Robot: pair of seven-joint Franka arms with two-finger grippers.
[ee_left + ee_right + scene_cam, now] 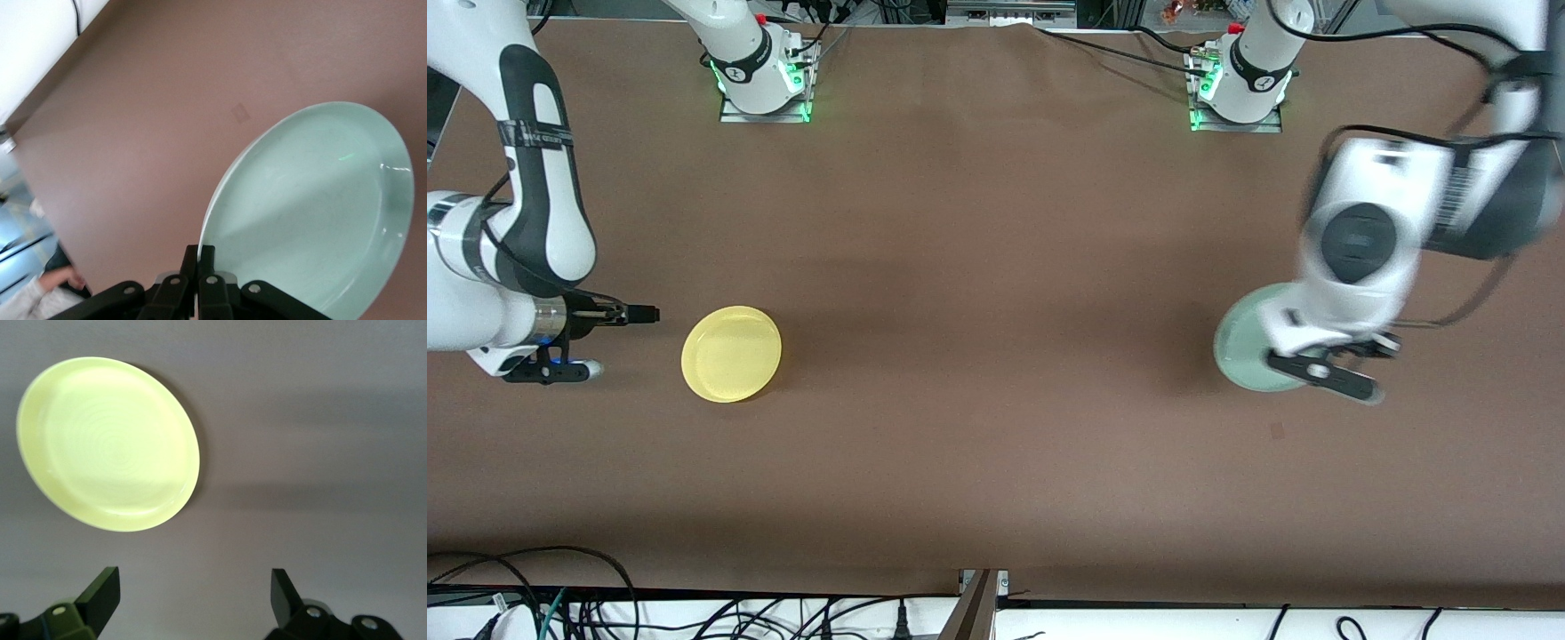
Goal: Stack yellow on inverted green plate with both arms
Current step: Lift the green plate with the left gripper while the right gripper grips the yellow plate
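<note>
The yellow plate [731, 354] [107, 443] lies rim up on the brown table toward the right arm's end. My right gripper [643, 315] [193, 587] hovers well above the table beside it, on the side toward that end of the table. It is open, and only bare table shows between its fingers. Toward the left arm's end, the green plate [1247, 348] [320, 213] is held in the air, its hollow side facing the left wrist camera. My left gripper [206, 257] is shut on its rim. In the front view the left hand [1352, 267] covers part of the plate and hides the fingers.
The two arm bases [765, 80] [1236, 89] stand along the table edge farthest from the front camera. Cables [694, 613] run below the near edge. A small dark mark [1278, 431] sits on the table nearer the front camera than the green plate.
</note>
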